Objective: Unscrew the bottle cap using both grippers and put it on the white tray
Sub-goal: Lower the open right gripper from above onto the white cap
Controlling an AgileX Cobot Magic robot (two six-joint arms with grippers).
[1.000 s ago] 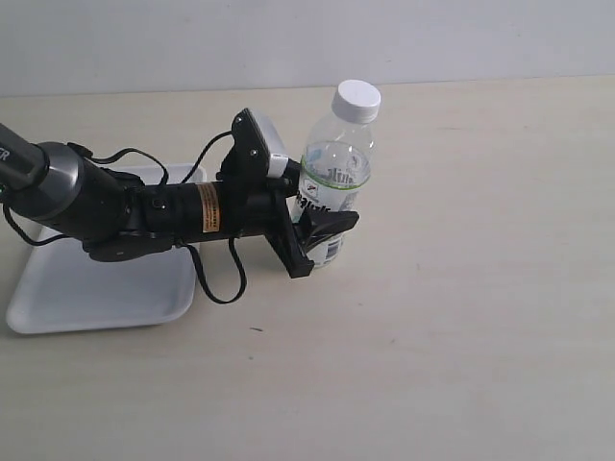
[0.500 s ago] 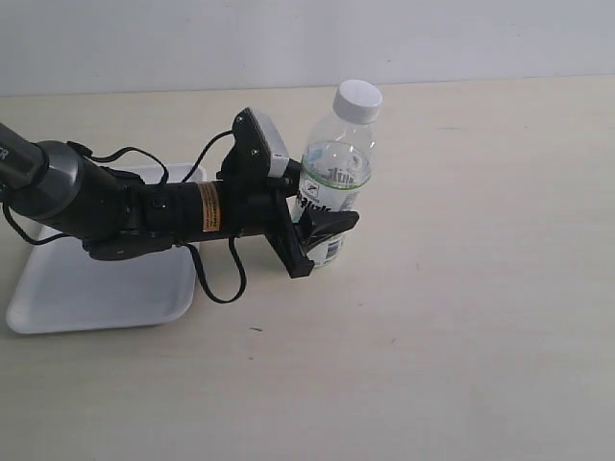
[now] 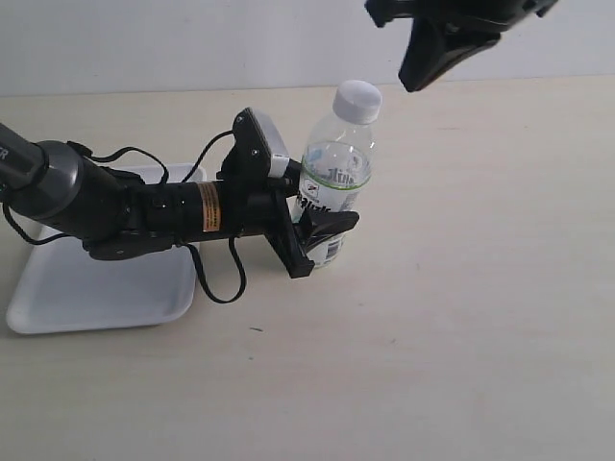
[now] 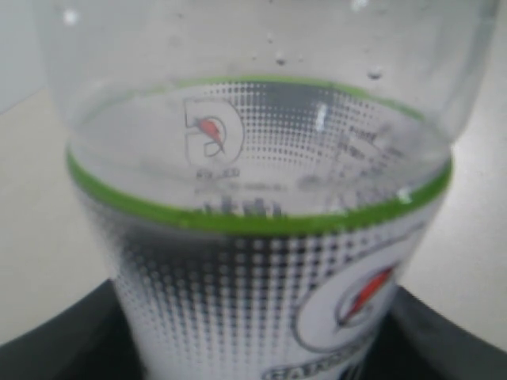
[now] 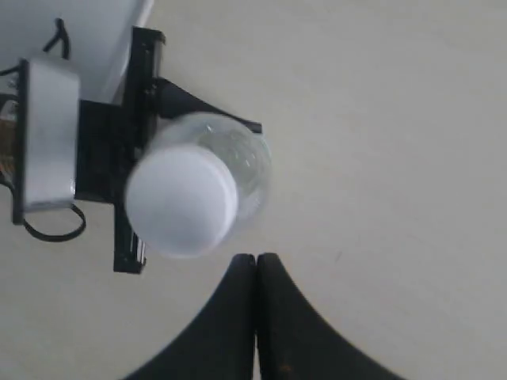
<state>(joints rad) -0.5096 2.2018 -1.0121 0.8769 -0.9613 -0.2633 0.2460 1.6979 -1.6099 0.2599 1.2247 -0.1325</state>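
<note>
**Bottle held, cap not yet touched**

Only the first part of the task looks done. The bottle (image 3: 336, 173) stands upright on the table (image 3: 461, 317) near the middle of the scene, and the left gripper (image 3: 322, 230) is clamped across its lower, labelled half, one black finger in front of the label and the other behind it. The left wrist view is filled by the label with dark jaw edges on either side, which fits a firm hold. The left arm reaches in from the left, lying low and nearly level, passing over the far end of the white tray (image 3: 86, 288).

The bottle cap (image 3: 357, 99) is still screwed onto the neck. Unscrewing it, lifting it off and carrying it to the tray, which lies at the left just beside the bottle, all remain.

The right gripper (image 3: 415, 77) hangs in the air higher than the cap and off to its right, well apart from it, pointing down. In its wrist view the two fingers are pressed together with no gap, holding nothing, and the cap sits just beyond their tips. By this reading, it must open and line up over the cap before any twist can begin.
</note>
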